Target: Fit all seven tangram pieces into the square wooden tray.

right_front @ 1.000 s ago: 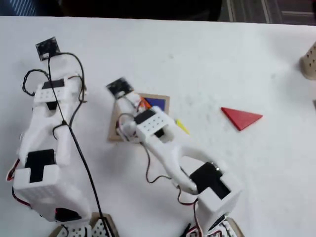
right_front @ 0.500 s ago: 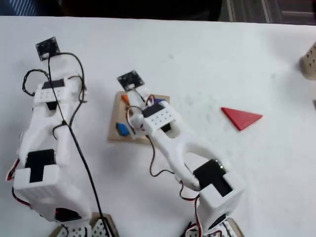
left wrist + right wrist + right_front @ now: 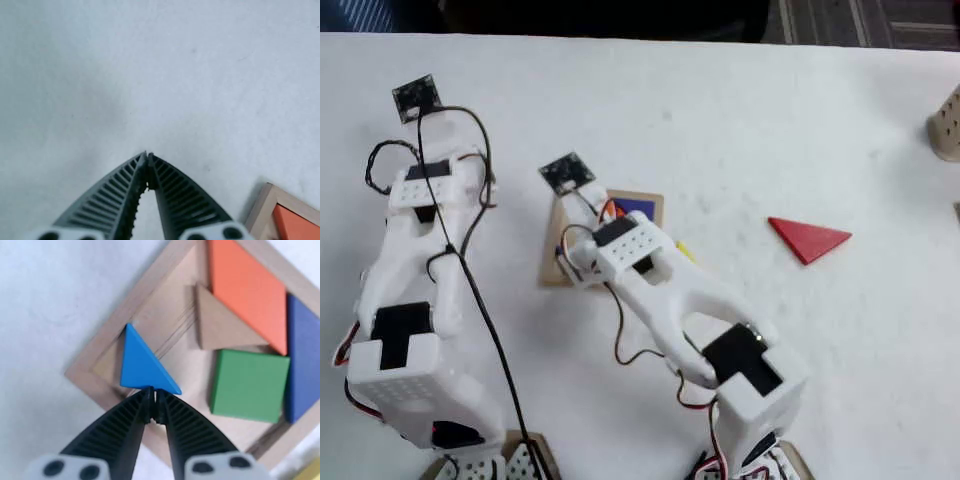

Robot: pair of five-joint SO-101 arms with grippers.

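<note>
Now the right arm point(image 3: 670, 300) stretches forward low over the table point(image 3: 740, 120), wrist above the square wooden tray point(image 3: 82, 375). The right gripper point(image 3: 154, 407) points down, jaws together with nothing between them, tips touching the near edge of the blue triangle point(image 3: 142, 367). That triangle lies flat inside the tray, just ahead of the tips, by one tray corner. Beyond it sit a wood-coloured triangle point(image 3: 220, 325) and an orange piece point(image 3: 247, 287); off to one side of the tips are a green square point(image 3: 248, 385) and a dark blue piece point(image 3: 302, 365). A yellow piece point(image 3: 688, 252) lies just outside the tray, beside the wrist. The red triangle point(image 3: 808, 238) lies on the table, well apart from this gripper. The left arm point(image 3: 415, 260) is stretched forward over the table. The left gripper point(image 3: 147, 162) has its jaws together, empty, over bare table, with a tray corner off to its side.
</note>
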